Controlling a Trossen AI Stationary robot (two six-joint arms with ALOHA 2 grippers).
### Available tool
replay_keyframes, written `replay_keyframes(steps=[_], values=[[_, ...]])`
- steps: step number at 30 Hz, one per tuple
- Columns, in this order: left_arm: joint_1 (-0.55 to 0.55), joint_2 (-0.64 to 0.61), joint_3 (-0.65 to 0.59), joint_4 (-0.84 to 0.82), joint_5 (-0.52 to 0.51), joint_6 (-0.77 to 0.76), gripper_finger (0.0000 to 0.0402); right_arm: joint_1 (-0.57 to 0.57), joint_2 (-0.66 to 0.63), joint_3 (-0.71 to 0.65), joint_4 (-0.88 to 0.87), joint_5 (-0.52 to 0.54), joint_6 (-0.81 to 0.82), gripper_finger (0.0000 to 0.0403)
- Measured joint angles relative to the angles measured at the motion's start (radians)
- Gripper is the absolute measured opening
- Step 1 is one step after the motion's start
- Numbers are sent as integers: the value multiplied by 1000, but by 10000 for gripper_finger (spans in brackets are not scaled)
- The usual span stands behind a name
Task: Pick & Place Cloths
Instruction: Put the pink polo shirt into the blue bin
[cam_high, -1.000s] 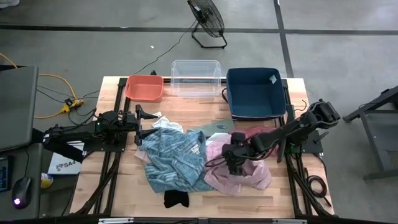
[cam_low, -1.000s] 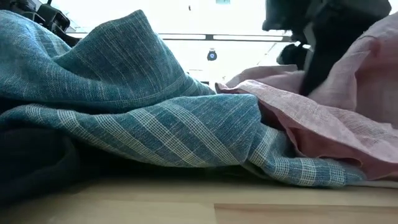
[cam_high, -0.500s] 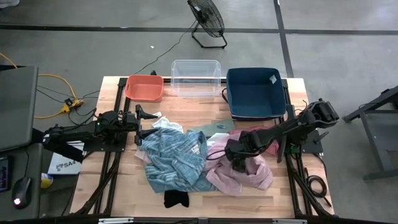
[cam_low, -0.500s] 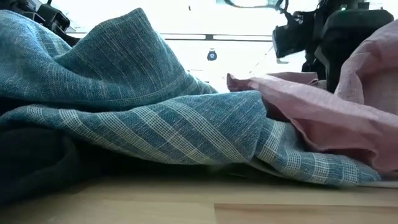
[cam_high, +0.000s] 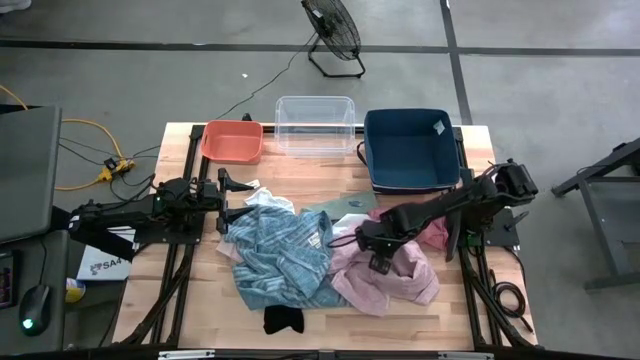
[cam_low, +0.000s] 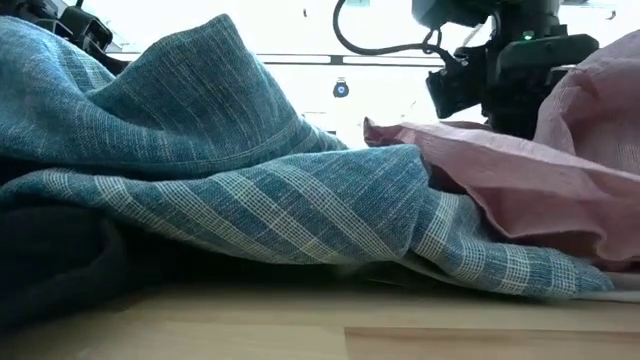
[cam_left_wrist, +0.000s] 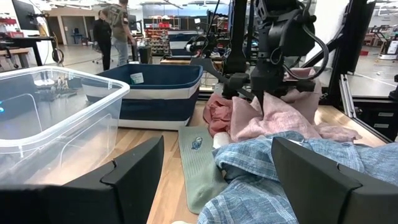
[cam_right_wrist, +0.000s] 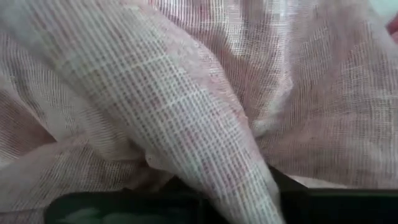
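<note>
Only "SA4" can be read, on a white label (cam_high: 100, 266) beside the table's left edge.

Both arms are showing as dark, near-black machines built of blocky jointed segments. The left arm (cam_high: 140, 208) is wearing a slim, boxy housing along its length, ending in the left gripper (cam_high: 233, 202) with two flat, wedge-shaped black fingers (cam_left_wrist: 130, 171) of matte plastic. The right arm (cam_high: 470, 196) is carrying a chunky rounded wrist block, and a black cable (cam_low: 385, 45) is looping off it. A small green light (cam_low: 527, 36), possibly an indicator, is glowing on its housing.
</note>
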Motion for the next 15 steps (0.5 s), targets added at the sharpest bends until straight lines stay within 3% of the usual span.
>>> replay_keyframes(steps=[5,15], values=[[0,0,0,0,0,0,292,-6,-1,89,-39,10,-24,9],[0,0,0,0,0,0,292,-6,-2,373,-288,157,-75,7]])
